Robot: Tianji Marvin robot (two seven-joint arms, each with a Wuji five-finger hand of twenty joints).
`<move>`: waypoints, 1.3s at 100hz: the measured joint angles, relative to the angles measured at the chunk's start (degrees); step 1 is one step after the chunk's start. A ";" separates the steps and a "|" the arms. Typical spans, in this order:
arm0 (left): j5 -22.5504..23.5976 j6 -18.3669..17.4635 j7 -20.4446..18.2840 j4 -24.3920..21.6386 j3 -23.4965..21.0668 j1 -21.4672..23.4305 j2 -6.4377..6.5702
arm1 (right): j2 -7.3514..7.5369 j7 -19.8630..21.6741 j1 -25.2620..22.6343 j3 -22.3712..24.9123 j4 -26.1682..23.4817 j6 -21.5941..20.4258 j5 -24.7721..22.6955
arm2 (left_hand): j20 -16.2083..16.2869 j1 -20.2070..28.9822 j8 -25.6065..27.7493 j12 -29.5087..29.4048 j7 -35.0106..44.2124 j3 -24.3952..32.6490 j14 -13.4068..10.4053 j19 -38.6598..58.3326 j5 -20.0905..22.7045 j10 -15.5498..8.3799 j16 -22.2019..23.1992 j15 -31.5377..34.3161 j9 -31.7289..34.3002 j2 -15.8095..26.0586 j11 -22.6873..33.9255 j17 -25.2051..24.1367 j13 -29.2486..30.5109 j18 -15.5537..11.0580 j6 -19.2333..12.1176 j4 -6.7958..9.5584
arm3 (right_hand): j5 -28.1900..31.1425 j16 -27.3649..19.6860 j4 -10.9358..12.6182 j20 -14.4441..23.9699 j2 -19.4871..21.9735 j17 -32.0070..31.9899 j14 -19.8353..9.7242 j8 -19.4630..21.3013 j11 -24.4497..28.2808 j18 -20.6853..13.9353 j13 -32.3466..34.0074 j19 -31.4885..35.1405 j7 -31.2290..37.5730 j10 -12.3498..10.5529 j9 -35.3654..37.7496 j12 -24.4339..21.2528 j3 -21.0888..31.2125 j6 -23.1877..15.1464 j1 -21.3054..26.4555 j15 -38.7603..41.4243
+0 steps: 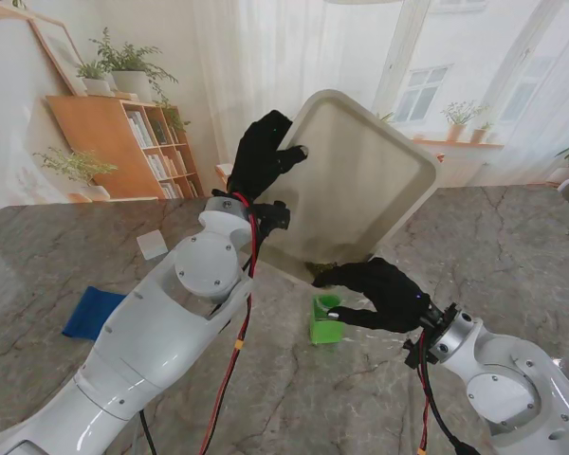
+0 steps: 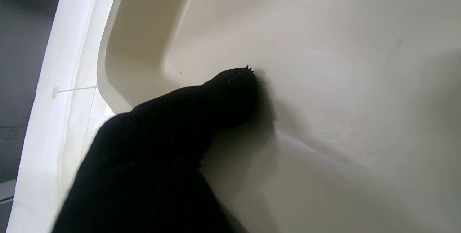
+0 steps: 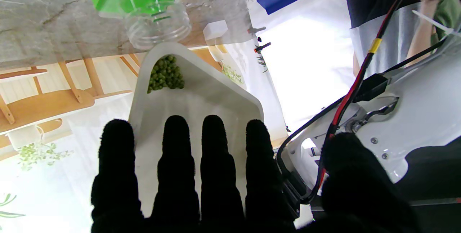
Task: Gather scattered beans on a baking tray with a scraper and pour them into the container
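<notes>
The left hand point(image 1: 266, 152) is gripping the rim of the cream baking tray point(image 1: 379, 161), fingers behind and thumb on the inner face, holding it steeply tilted so one corner is pointing down at the clear container point(image 1: 327, 305) sitting in its green holder point(image 1: 326, 327). The right hand point(image 1: 379, 289) is hovering by that low corner with fingers spread and nothing in its grasp, probably steadying the pour. The right wrist view is showing what the stand view hardly does: the green beans point(image 3: 165, 76) piled in the low corner, just short of the jar mouth. The blue scraper point(image 1: 93, 313) is lying well apart on the marble table point(image 1: 512, 256).
</notes>
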 measured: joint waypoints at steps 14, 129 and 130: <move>-0.01 -0.02 -0.19 -0.02 0.02 0.00 0.00 | -0.02 -0.08 -0.30 0.21 -0.19 -0.05 -0.08 | 0.00 0.00 0.00 0.00 0.00 0.00 0.00 0.00 0.00 0.00 0.00 0.00 0.00 0.00 0.00 0.00 0.00 0.00 -0.01 0.00 | 0.00 0.00 0.00 0.00 0.00 0.00 0.00 0.00 0.00 -0.01 0.00 0.00 0.00 0.00 0.00 0.00 0.00 0.00 0.00 0.00; 1.13 -1.46 -1.13 -1.26 0.48 0.63 0.49 | -0.05 -0.12 -0.95 0.76 -0.50 -0.11 -0.25 | 0.00 -0.23 0.00 0.15 0.04 0.32 -0.01 -0.01 0.63 -0.26 -0.48 0.00 0.07 -0.64 0.00 -0.38 0.00 0.00 -0.57 0.04 | 0.00 0.00 0.00 -0.02 0.00 0.17 0.00 0.00 0.00 -0.51 0.00 1.41 0.00 0.00 0.00 0.00 0.00 0.00 0.00 0.00; 1.13 -1.46 -1.11 -1.28 0.49 0.65 0.49 | -0.05 -0.11 -0.95 0.76 -0.50 -0.11 -0.25 | 0.00 -0.22 0.00 0.15 0.04 0.32 -0.01 -0.01 0.63 -0.26 -0.48 0.00 0.07 -0.64 0.00 -0.39 0.00 0.00 -0.57 0.04 | 0.00 0.00 0.00 -0.02 0.00 0.17 0.00 0.00 0.00 -0.51 0.00 1.41 0.00 0.00 0.00 0.00 0.00 0.00 0.00 0.00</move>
